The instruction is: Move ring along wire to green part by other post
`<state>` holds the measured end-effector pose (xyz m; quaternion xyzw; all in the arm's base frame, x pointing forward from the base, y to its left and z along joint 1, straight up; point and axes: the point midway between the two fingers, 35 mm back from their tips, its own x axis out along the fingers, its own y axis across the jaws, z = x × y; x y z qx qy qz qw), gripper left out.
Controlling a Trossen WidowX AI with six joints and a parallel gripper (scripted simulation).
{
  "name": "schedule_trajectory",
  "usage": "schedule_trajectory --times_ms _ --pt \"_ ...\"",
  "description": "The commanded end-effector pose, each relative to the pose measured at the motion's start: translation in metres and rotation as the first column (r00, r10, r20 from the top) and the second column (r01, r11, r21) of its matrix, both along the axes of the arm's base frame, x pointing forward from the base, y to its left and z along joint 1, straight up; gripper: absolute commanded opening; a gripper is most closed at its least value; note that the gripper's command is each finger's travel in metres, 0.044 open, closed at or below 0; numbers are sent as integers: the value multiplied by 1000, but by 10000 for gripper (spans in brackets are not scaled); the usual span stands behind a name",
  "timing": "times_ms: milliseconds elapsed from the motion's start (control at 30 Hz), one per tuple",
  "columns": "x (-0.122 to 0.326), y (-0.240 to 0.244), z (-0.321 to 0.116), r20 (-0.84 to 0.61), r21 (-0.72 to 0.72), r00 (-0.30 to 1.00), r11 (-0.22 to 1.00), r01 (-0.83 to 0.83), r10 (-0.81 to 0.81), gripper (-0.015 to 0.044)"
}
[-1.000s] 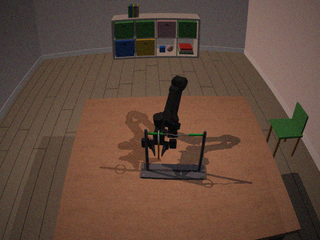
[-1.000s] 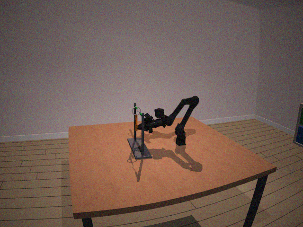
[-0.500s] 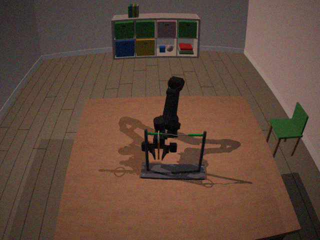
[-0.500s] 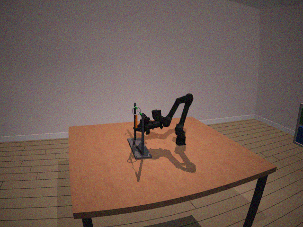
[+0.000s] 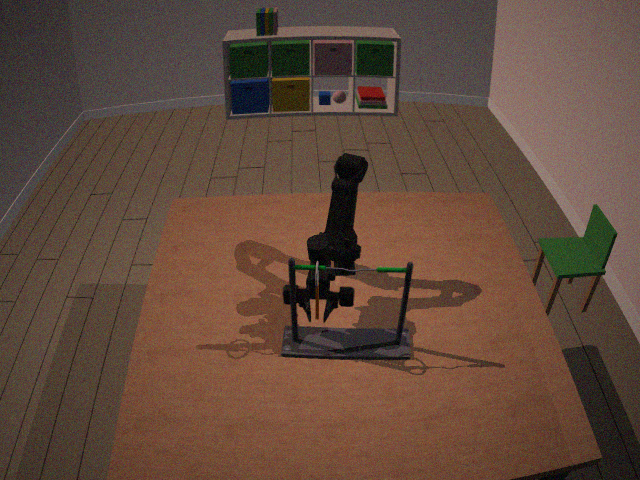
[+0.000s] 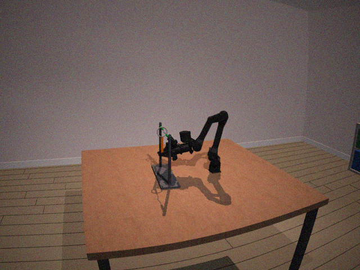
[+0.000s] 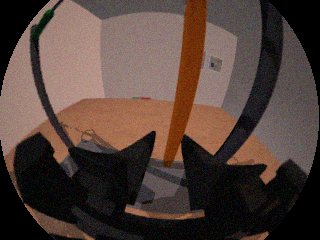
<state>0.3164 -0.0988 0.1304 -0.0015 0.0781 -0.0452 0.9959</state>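
The ring [image 5: 316,276] [image 6: 157,133] hangs around the green part [image 5: 303,267] beside the left post [image 5: 293,310] in the top view. Its orange handle [image 5: 316,304] [image 6: 162,143] [image 7: 190,75] points down. My gripper [image 5: 317,319] [image 6: 160,153] [image 7: 168,135] is partly open, with one fingertip on each side of the handle's lower end. In the wrist view the handle's lower end shows between the fingertips, with a gap on both sides. The thin grey wire [image 5: 356,270] runs to the other green part [image 5: 391,269] [image 7: 44,23] at the right post [image 5: 405,304].
The dark base plate [image 5: 372,353] carries both posts and sits on the wooden table [image 5: 330,423] [image 6: 125,215]. The arm [image 5: 342,206] [image 6: 219,136] reaches from behind the wire, and its wrist is below and behind the wire. A shelf and green chair are beyond the table.
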Motion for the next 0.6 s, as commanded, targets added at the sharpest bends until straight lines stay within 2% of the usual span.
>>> schedule_trajectory --times_ms 0,433,567 --pt "0 -1 -1 -1 3 1000 1000 5 -5 160" --pt "0 -1 -1 -1 3 1000 1000 5 -5 160" --pt "0 0 -1 -2 1 1000 1000 1 -1 55"
